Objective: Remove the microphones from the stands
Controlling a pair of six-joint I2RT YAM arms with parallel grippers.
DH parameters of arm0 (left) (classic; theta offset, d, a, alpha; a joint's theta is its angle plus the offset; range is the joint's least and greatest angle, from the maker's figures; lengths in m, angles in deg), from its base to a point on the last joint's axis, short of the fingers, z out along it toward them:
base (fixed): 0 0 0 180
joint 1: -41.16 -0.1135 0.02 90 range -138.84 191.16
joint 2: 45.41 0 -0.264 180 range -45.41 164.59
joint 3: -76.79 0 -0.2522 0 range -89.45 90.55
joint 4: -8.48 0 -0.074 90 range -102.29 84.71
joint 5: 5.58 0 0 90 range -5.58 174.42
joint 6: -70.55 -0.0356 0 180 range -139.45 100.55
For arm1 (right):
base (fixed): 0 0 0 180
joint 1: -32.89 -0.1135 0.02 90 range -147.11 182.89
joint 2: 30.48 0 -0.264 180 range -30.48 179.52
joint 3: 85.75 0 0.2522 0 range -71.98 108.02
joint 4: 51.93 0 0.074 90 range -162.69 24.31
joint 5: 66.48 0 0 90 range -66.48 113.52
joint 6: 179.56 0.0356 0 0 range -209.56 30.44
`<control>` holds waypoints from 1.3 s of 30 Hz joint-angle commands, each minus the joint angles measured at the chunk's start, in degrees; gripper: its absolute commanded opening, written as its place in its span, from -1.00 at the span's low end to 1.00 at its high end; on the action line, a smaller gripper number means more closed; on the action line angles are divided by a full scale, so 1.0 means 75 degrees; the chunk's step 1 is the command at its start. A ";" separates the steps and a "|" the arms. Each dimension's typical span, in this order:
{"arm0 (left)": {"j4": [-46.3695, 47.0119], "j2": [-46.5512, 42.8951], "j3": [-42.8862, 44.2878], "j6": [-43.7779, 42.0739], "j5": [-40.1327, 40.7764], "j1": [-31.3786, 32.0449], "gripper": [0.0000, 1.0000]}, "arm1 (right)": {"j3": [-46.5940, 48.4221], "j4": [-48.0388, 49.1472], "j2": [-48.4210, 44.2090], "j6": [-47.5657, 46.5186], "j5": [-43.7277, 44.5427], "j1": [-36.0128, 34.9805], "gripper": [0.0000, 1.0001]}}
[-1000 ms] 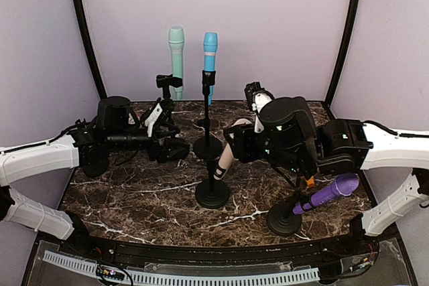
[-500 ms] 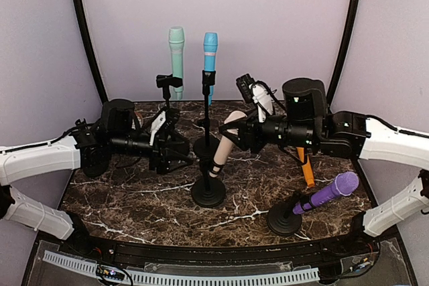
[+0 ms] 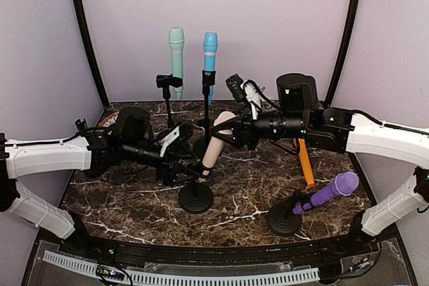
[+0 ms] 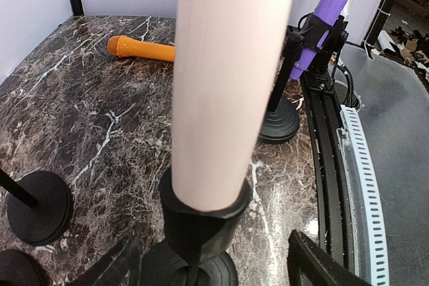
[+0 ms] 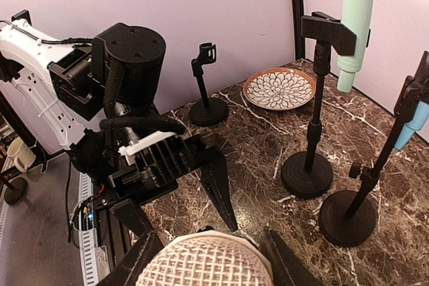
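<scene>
The beige microphone is seated in the clip of its stand near the middle of the table, leaning towards the right, and its mesh head is clamped between the narrowly set fingers of the right gripper. The left gripper is spread wide, its fingers placed either side of the clip, with nothing grasped
</scene>
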 commanded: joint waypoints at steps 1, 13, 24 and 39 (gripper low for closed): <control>-0.0304 0.0075 0.0207 -0.0258 0.0274 0.0053 0.44 | 0.0046 0.1233 -0.0225 0.0034 -0.0393 0.0081 -0.60; -0.0652 0.0350 0.0284 -0.0559 0.0436 0.0115 0.05 | 0.0081 0.1049 -0.0303 -0.0061 -0.0370 0.0214 -0.60; -0.0618 0.0394 0.0313 -0.0538 0.0659 0.0129 -0.22 | 0.0151 0.1024 -0.0230 -0.0073 -0.0420 0.0260 -0.58; -0.0474 0.0363 0.0281 -0.0419 0.0639 0.0204 -0.88 | -0.0155 0.1077 -0.0550 0.0402 0.0579 0.0262 0.27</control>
